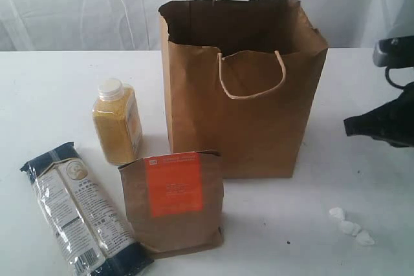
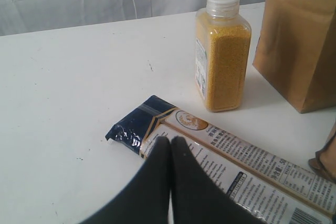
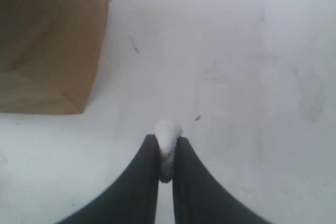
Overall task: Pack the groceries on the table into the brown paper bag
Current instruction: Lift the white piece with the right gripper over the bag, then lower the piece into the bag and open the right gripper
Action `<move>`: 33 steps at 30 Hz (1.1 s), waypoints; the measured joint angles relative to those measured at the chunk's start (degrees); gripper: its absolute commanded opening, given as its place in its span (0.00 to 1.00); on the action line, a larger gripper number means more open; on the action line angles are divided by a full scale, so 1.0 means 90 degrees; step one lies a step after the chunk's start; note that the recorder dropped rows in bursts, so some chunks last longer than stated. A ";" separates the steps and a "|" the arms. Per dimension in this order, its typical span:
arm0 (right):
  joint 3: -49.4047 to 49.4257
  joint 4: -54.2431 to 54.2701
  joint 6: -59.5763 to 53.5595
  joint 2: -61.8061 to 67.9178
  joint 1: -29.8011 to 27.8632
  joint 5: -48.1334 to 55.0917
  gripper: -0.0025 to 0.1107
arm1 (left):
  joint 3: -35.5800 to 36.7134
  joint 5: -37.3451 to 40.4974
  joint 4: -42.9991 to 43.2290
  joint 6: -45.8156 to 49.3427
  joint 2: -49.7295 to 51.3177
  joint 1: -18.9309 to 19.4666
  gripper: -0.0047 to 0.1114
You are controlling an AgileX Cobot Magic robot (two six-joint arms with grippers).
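Clear path above open paper bag [image 1: 246, 114]; bottle [image 1: 118, 124], pouch [image 1: 173, 201], noodle packet [image 1: 77, 211] close at left.

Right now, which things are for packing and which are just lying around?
For the job: paper bag, yellow bottle, noodle packet, brown pouch.
Lying about, probably: small white lumps on the table; the right gripper pinches a white lump too, so maybe not.

A wrinkled white cloth backdrop [image 1: 77, 4] hangs behind, softly and evenly lit.
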 measured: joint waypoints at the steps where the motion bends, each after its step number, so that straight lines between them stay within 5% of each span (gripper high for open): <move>1: 0.0000 0.0000 0.0000 -0.0169 0.0000 0.0018 0.02 | 0.0000 0.0000 0.0000 0.0000 0.0000 0.0000 0.04; 17: -0.1999 0.0306 -0.0256 -0.1083 0.0017 0.1141 0.02 | 0.0000 0.0000 0.0000 0.0000 0.0000 0.0000 0.04; 33: -0.4226 0.0648 -0.1007 0.0398 0.1436 0.2392 0.02 | 0.0000 0.0000 0.0000 0.0000 0.0000 0.0000 0.04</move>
